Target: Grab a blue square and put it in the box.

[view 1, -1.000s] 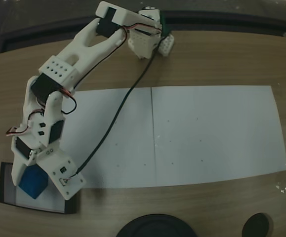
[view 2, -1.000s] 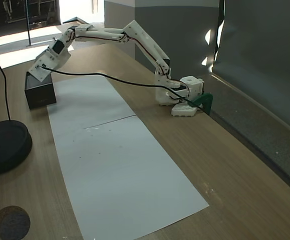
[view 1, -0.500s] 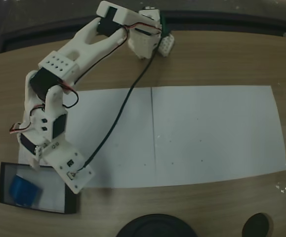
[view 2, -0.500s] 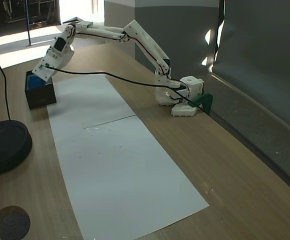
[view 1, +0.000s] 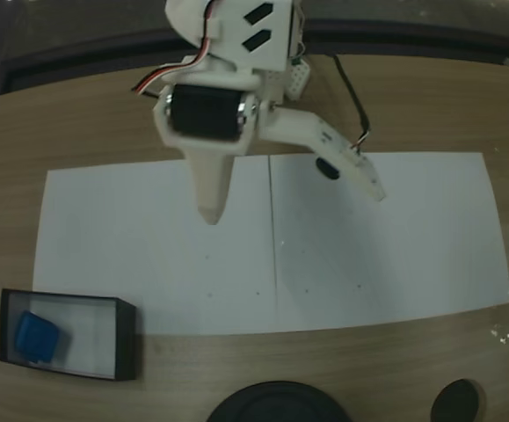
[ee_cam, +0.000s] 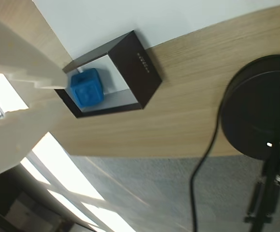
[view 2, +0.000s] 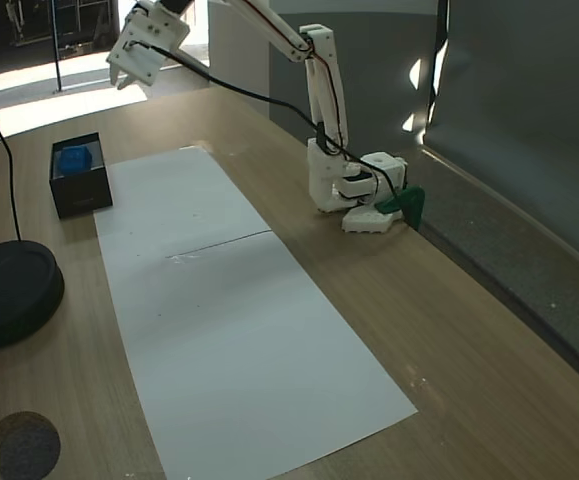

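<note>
The blue square (view 1: 36, 336) lies inside the box (view 1: 127, 341), at its left end in a fixed view, near the table's front left corner. Both also appear in another fixed view, the square (view 2: 74, 158) in the box (view 2: 80, 193), and in the wrist view, square (ee_cam: 86, 88) and box (ee_cam: 142, 73). My gripper (view 1: 291, 200) hangs high above the paper, well away from the box, open wide with nothing between its fingers. In another fixed view the gripper (view 2: 135, 70) is raised at the top left. One pale finger (ee_cam: 19, 72) crosses the wrist view's left side.
A white paper sheet (view 1: 368, 246) covers the middle of the wooden table. A round black base (view 2: 9, 292) with a cable stands near the box, and a small dark disc (view 2: 23, 445) lies at the front. The arm's base (view 2: 354, 190) with a green clamp sits at the table's far edge.
A second ago the gripper held the blue square over the box. It let the square go into the box, then rose high and swung back over the paper.
</note>
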